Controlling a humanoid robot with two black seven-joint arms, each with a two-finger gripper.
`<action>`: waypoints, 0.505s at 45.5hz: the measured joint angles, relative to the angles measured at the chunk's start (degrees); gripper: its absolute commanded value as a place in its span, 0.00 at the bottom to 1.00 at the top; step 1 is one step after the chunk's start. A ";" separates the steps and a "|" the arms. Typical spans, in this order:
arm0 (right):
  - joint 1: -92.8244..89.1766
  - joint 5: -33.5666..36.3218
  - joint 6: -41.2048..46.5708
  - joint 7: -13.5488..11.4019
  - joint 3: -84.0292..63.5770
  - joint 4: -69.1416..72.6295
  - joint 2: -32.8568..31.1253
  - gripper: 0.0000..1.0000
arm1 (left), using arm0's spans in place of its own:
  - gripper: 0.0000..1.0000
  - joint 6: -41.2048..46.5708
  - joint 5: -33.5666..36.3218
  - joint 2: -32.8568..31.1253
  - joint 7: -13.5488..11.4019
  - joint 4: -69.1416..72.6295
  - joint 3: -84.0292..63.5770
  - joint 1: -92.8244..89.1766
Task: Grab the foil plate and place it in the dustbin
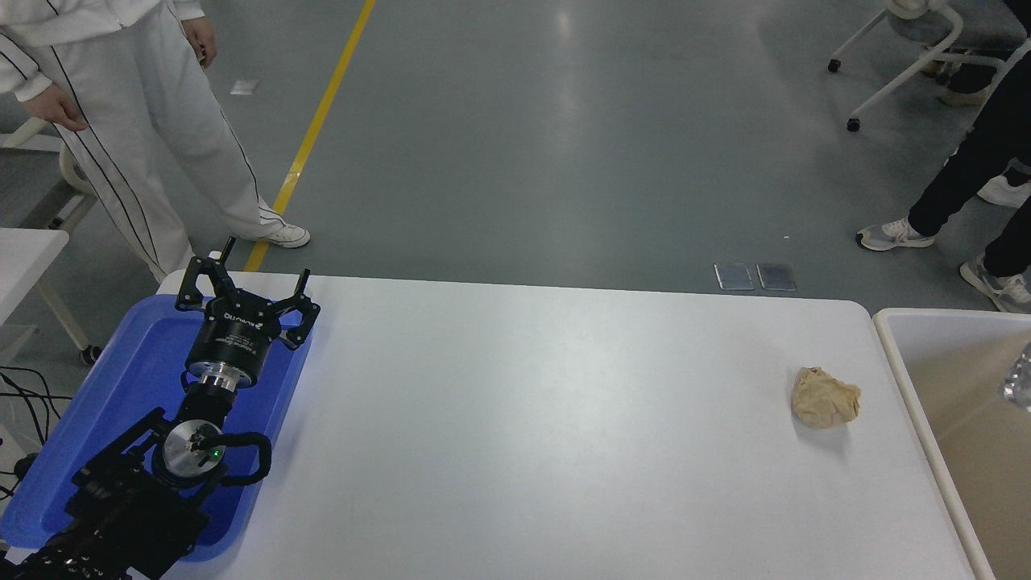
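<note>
Only a small shiny sliver of the foil plate (1020,379) shows at the right edge of the head view, over the beige inside of the dustbin (902,342). The dustbin is cream with a thick rim and stands just off the table's right end. My right arm and gripper are out of view. My left gripper (246,283) is parked at the lower left above the blue tray, fingers spread open and empty.
A crumpled tan paper ball (825,397) lies on the white table (523,419) near its right end. A flat blue tray (137,379) sits at the left edge under my left arm. A person in white (121,105) stands beyond the far left corner; another person's legs (958,185) are at the far right.
</note>
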 measured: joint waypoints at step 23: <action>-17.47 10.99 -2.61 0.00 3.17 -12.96 8.25 0.00 | 1.00 0.00 0.01 0.00 0.00 0.01 0.00 0.00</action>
